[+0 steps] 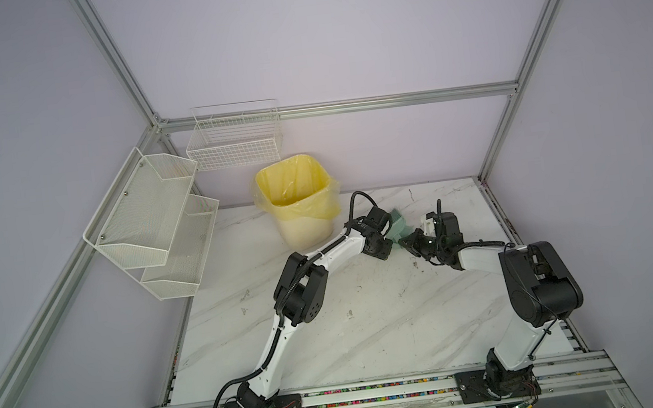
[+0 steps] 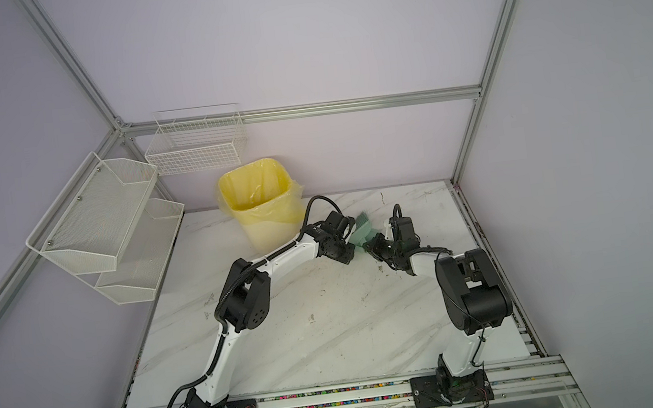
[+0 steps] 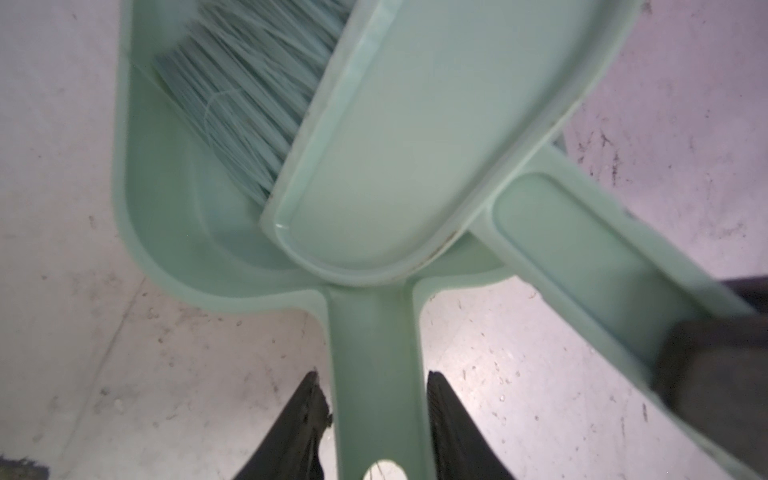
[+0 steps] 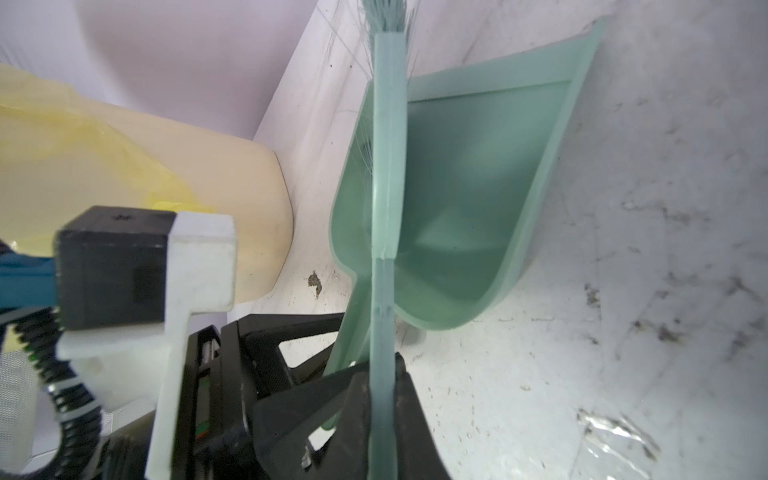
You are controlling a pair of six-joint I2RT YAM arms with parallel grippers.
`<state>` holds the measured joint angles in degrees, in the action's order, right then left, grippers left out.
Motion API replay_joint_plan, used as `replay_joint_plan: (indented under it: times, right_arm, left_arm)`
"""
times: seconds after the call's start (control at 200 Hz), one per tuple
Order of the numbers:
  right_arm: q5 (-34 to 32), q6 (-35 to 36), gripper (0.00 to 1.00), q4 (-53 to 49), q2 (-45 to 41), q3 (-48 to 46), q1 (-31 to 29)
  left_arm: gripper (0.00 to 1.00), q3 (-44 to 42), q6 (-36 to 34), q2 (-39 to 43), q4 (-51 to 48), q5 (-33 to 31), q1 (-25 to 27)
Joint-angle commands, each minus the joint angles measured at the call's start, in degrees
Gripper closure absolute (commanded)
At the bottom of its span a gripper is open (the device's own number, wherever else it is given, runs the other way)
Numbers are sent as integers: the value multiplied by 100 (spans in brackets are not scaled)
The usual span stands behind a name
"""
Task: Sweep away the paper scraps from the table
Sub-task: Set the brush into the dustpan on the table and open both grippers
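Observation:
No paper scraps show in any view. A mint-green dustpan (image 1: pixel 401 221) (image 3: pixel 174 199) lies on the white marble table (image 1: pixel 372 325) just right of the bin. The matching brush (image 3: pixel 395 145) (image 4: pixel 388 166) rests inside the pan, with its bristles toward the pan's mouth. My left gripper (image 3: pixel 374 378) straddles the dustpan's handle, and its jaws stand slightly off the handle on both sides, so it is open. My right gripper (image 4: pixel 380 365) is shut on the brush handle. In both top views the two grippers meet at the pan's near end.
A cream bin with a yellow liner (image 1: pixel 299 199) stands at the back of the table, close to my left wrist. White mesh shelves (image 1: pixel 150 216) hang on the left frame and a wire basket on the back rail. Aluminium rails edge the table.

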<state>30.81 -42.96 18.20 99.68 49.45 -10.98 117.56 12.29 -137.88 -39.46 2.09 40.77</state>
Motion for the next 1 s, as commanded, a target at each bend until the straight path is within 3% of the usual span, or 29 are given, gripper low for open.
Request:
replay_joint_plan:
  times: [0.0, 0.425, 0.995]
  right_arm:
    - [9, 202, 87, -352, 41, 191, -7]
    - [-241, 601, 60, -1210, -48, 484, -4]
    - [-1047, 763, 50, -1845, -1075, 374, 37]
  left_arm:
    - [54, 286, -181, 379, 106, -13, -14]
    - [43, -352, -96, 1043, 101, -137, -26]
    - [40, -1705, -34, 2441, 312, -499, -27]
